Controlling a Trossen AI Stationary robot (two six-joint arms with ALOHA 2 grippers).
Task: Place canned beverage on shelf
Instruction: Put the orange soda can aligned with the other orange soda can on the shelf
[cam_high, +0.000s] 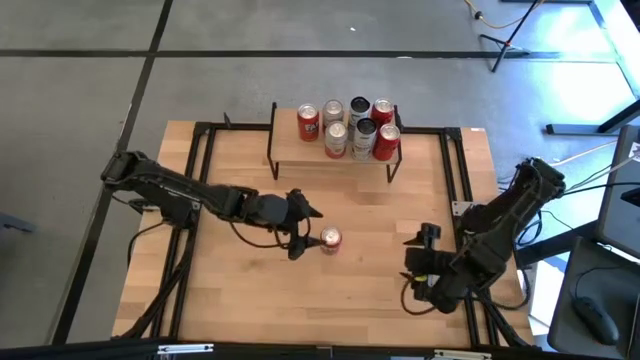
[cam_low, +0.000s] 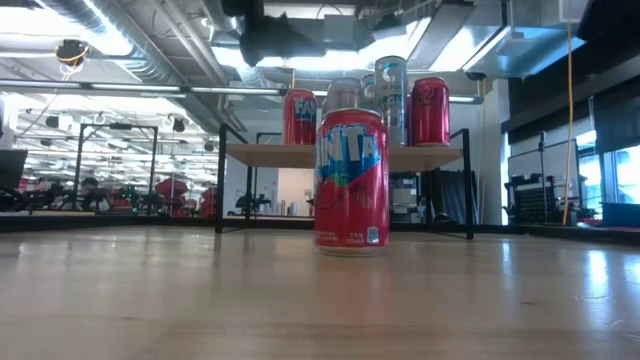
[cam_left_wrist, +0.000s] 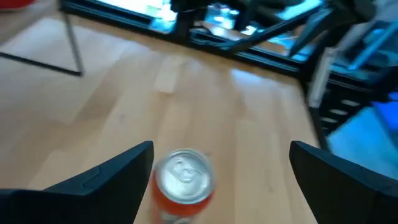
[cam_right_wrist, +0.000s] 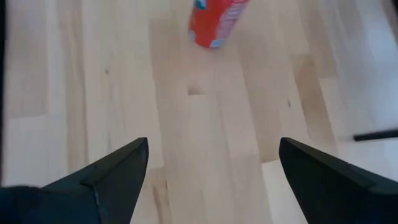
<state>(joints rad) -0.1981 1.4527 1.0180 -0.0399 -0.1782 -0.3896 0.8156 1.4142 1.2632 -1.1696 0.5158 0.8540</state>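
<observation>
A red soda can (cam_high: 330, 239) stands upright on its base on the wooden tabletop, near the middle; it also shows in the low view (cam_low: 350, 180). My left gripper (cam_high: 305, 232) is open, just left of the can and above it. In the left wrist view, the can's silver top (cam_left_wrist: 182, 177) shows between my open fingers (cam_left_wrist: 221, 146), near one of them. The shelf (cam_high: 335, 152) stands at the far edge with several cans on its plank. My right gripper (cam_high: 420, 240) is open and empty at the near right, and its wrist view shows the can (cam_right_wrist: 214, 22) farther off.
Black metal frame rails (cam_high: 452, 170) run along the tabletop's left, right and far sides. In the low view the shelf (cam_low: 340, 155) and its cans stand straight behind the can. Bare wood lies between the can and the shelf.
</observation>
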